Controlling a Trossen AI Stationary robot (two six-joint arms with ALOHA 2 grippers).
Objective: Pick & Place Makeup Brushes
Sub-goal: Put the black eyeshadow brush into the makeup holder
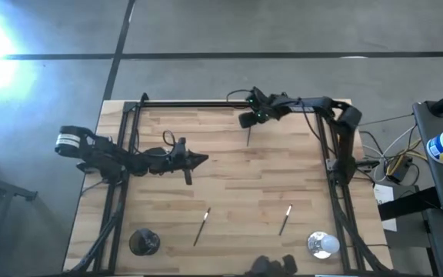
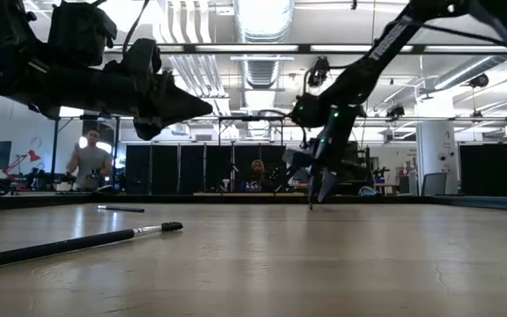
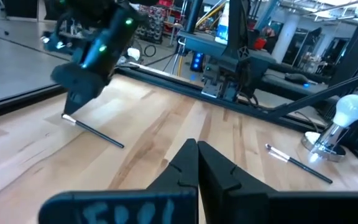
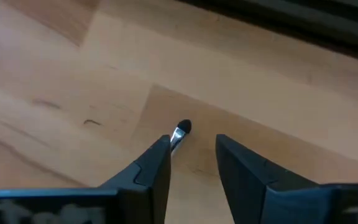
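Note:
Four makeup brushes show on the wooden table. One brush (image 1: 248, 137) (image 3: 95, 132) lies flat near the far edge. My right gripper (image 1: 246, 120) (image 4: 192, 149) is open and low over its small dark head (image 4: 184, 127), which shows between the fingers, close to one finger. Two more brushes (image 1: 202, 225) (image 1: 285, 219) lie flat toward the near edge; the low view shows only the left one. My left gripper (image 1: 200, 160) (image 3: 196, 152) is shut on nothing and hovers above the table's left middle. My right gripper's fingers come down from above on either side of the far brush's silver ferrule (image 4: 176, 135), just behind the head. The ferrule lies right beside one fingertip (image 4: 160, 152). I cannot tell whether that finger touches it. The brush lies flat on the table.
A round black cup (image 1: 144, 241) stands near the table's near left corner. A shiny silver-white object (image 1: 323, 245) (image 3: 331, 127) stands near the near right corner. Black frame rails (image 1: 206, 104) run along the far edge and both sides. People show in the room beyond.

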